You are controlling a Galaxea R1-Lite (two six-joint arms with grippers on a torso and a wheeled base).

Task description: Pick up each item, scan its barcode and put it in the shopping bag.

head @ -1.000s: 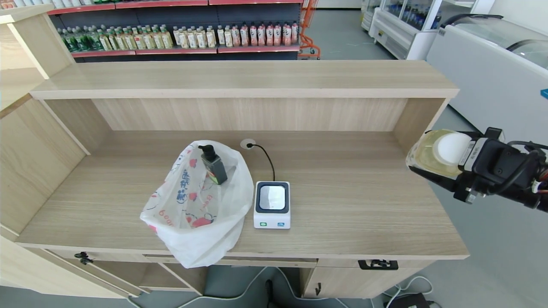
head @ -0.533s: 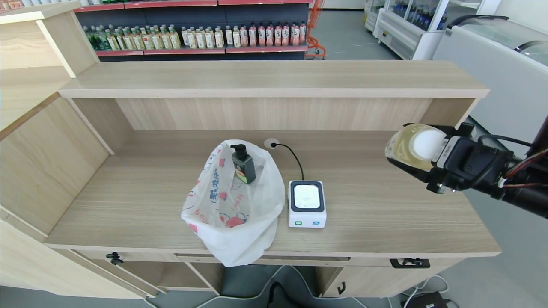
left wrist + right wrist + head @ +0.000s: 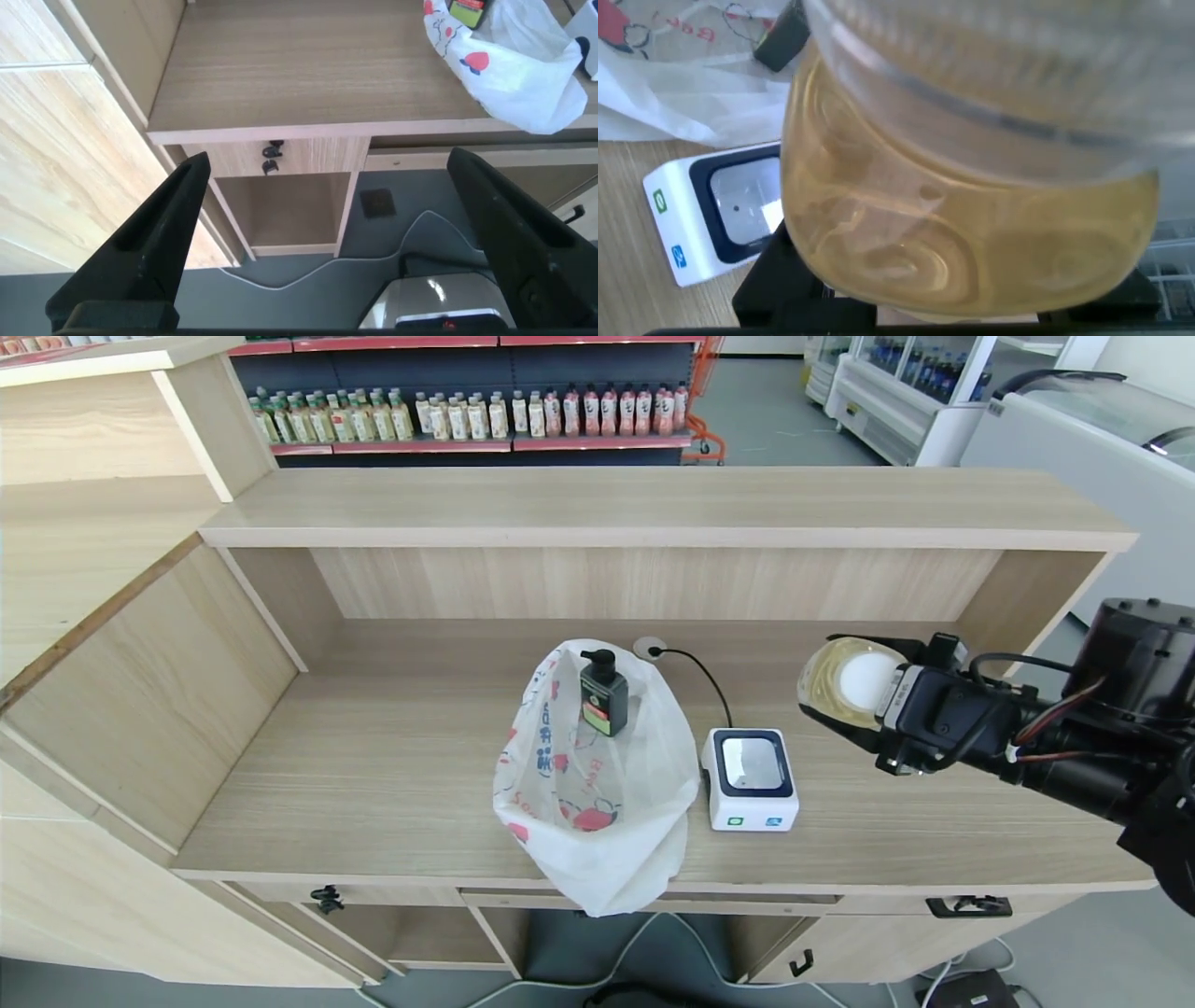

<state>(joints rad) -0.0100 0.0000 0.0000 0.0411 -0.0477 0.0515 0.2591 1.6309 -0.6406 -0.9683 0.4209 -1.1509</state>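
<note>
- The right gripper (image 3: 861,691) has its fingers closed around a clear jar (image 3: 823,689) of amber liquid with a white cap, held off the counter (image 3: 420,775). From the right wrist view the jar's (image 3: 971,187) rounded wall sits directly in front of the camera. No barcode is visible on it, so it cannot be told which face carries the code.
- Just beyond the jar and lower down stands the white scanner (image 3: 750,777), with its dark-framed window facing up. The step in hand looks like scanning. To do it well, the arm should bring the jar over that window (image 3: 738,210) and turn the wrist until the label faces down at the glass. It should pause there, close above the window but not touching it.
- The grip should stay firm, since a smooth, liquid-filled jar held by its sides could slip as it rotates.
- Past the scanner, on the side away from the hand, is the white shopping bag (image 3: 593,784), its mouth open upward. It touches or nearly touches the scanner, so the jar's next path is short. The jar should come down into the open mouth without snagging the loose rim.
- A dark pump bottle (image 3: 603,693) already stands inside the bag at its far edge, so the jar would go best into the free space nearer the hand.
- Farthest from the working hand, the left gripper (image 3: 327,247) is held in front of the counter, higher than its top, fingers spread wide and empty.
</note>
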